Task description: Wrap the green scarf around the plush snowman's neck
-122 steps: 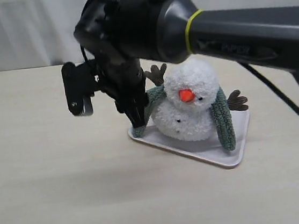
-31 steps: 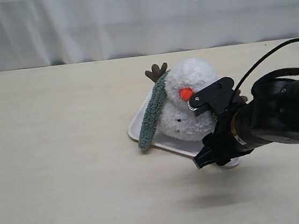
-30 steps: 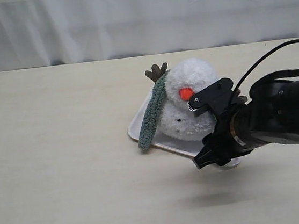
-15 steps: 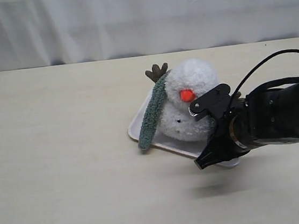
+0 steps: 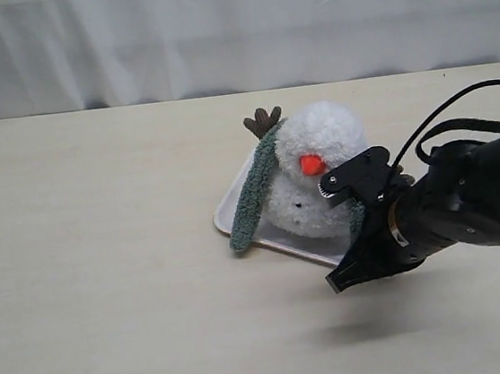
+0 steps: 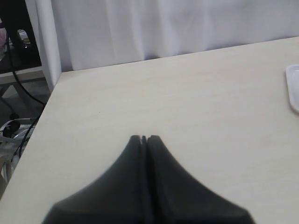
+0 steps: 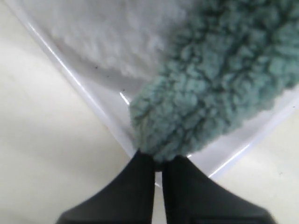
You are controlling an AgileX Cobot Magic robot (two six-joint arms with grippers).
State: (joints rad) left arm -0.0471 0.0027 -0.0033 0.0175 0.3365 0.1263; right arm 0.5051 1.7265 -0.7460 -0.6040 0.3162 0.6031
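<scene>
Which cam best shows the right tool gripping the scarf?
Right wrist view: the green scarf fills the frame, the right tool shut on its end at the tray rim. Exterior view shows the scarf draped over the plush snowman, that end mostly behind the arm. Left wrist view: no scarf.

A white tray (image 5: pixel 281 241) is set on a pale table (image 5: pixel 108 284), near its middle. A white curtain (image 5: pixel 214 29) is hung behind the table. Dark cables (image 6: pixel 28 95) are seen beyond the table's edge.
</scene>
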